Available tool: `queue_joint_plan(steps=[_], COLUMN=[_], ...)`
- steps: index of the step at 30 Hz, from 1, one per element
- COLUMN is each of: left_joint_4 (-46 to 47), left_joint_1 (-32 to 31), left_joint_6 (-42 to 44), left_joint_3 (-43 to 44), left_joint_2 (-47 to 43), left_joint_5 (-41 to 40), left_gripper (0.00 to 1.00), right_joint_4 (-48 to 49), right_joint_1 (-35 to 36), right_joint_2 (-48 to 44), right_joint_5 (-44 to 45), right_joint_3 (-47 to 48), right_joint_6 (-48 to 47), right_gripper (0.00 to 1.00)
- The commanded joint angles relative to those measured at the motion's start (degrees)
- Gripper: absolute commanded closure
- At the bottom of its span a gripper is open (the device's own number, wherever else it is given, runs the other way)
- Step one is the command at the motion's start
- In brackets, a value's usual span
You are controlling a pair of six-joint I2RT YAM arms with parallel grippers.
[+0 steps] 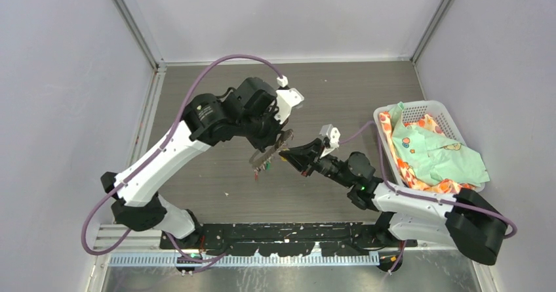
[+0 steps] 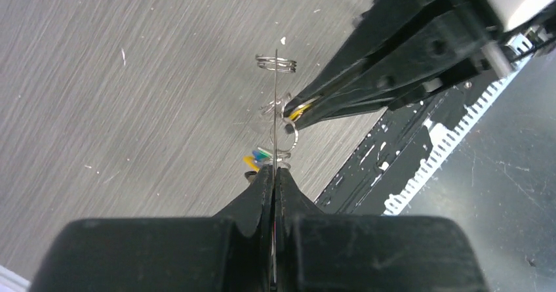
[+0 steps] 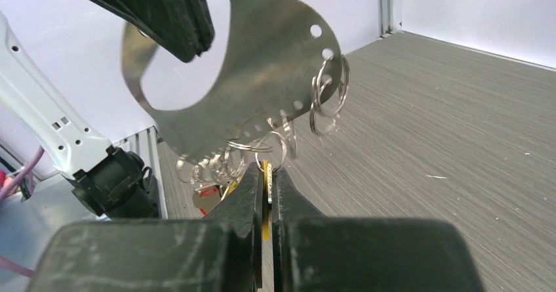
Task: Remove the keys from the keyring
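Brace keyring (image 3: 262,62) in shut left fingers (image 2: 262,193); draw yellow key (image 3: 265,200), pinched in shut right fingers (image 3: 246,193), straight along its ring.

Below keyring (image 3: 262,69), keys (image 2: 258,157); basket (image 1: 419,103) far right

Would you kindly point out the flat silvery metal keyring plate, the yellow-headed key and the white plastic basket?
keyring plate (image 3: 275,69), right wrist view, face beside cutout.
yellow-headed key (image 3: 266,200), right wrist view, its yellow edge.
white basket (image 1: 419,110), top view, far wall.
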Motion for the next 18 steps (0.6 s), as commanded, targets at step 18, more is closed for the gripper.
queue_joint_plan(steps=[18], left_joint_4=[49.8], left_joint_1=[5.7], left_joint_6=[-21.7], left_joint_3=[-53.1], left_joint_2=[-28.5], left_joint_5=[-4.4], left_gripper=[1.0], right_joint_4=[-60.6], right_joint_1=[1.0], right_joint_2=[-13.7], right_joint_5=[10.5], right_joint_3=[16.8], right_joint_6=[1.2], right_gripper=[0.99])
